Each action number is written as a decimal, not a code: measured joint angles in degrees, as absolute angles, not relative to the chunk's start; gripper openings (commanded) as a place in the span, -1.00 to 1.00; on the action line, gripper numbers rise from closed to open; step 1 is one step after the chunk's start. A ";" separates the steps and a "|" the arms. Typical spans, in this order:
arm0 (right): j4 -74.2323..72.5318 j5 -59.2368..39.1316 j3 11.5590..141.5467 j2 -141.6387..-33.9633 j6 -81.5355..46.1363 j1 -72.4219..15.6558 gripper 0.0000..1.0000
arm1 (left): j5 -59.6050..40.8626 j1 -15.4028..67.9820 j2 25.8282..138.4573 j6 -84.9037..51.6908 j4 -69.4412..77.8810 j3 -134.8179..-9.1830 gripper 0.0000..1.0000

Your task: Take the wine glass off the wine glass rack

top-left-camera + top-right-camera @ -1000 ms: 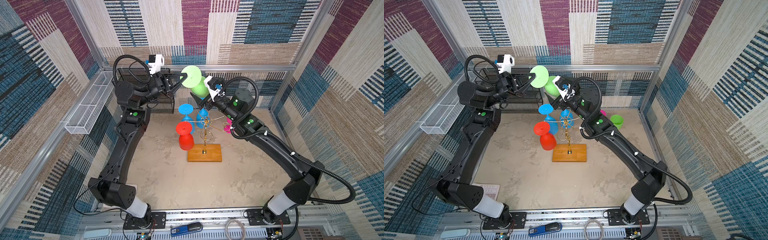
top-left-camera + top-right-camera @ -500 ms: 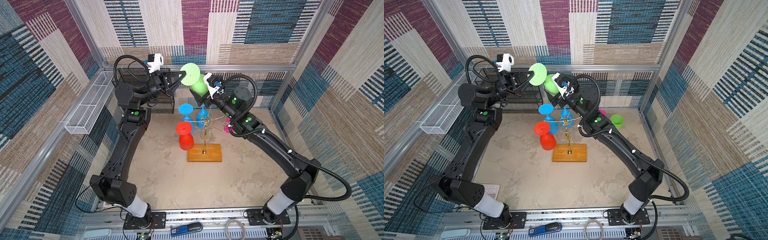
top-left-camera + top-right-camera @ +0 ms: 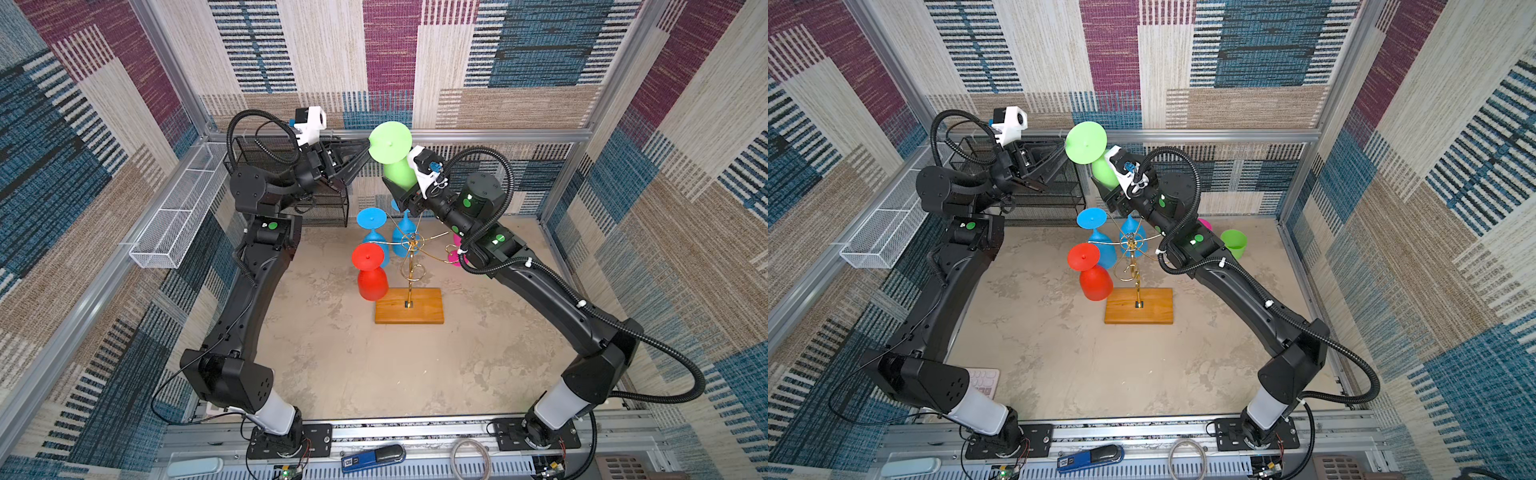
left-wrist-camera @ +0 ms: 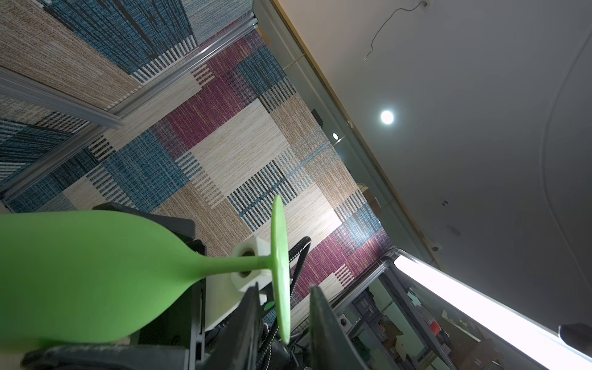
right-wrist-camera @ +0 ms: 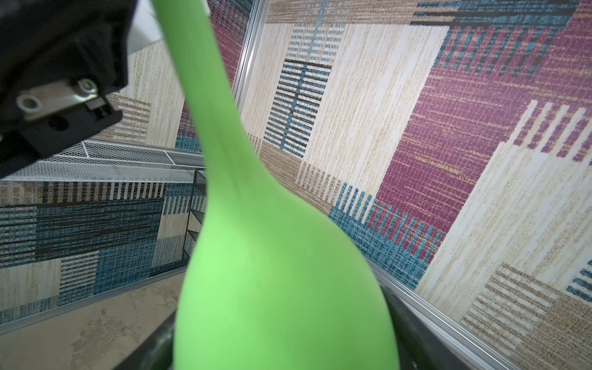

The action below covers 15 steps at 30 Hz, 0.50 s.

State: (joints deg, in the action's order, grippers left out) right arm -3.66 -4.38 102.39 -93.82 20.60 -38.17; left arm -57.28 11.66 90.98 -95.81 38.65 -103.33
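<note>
Left wrist: pincer (image 4: 284, 290) ajar astride glass (image 4: 96, 272)

Mottled tabletop (image 3: 374, 365), wine glass rack (image 3: 415, 311), mesh shelf (image 3: 328, 208)

Left arm from 7 o'clock and right arm from 5 o'clock both reach up toward 12 o'clock, left claw (image 3: 365, 148) slightly parted, right claw (image 3: 399, 183) spread wide
</note>
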 measured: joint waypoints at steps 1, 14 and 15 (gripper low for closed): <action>-2.72 -4.08 102.85 -93.56 19.92 -38.17 0.46 | -57.28 11.57 90.96 -95.57 38.54 -103.33 -0.26; 17.65 -2.35 112.79 -88.95 12.60 -38.17 0.22 | -51.00 10.24 84.42 -61.45 27.99 -96.42 0.00; 19.84 -2.35 113.95 -88.92 12.19 -38.17 0.20 | -48.88 10.24 83.37 -56.53 27.14 -94.70 0.03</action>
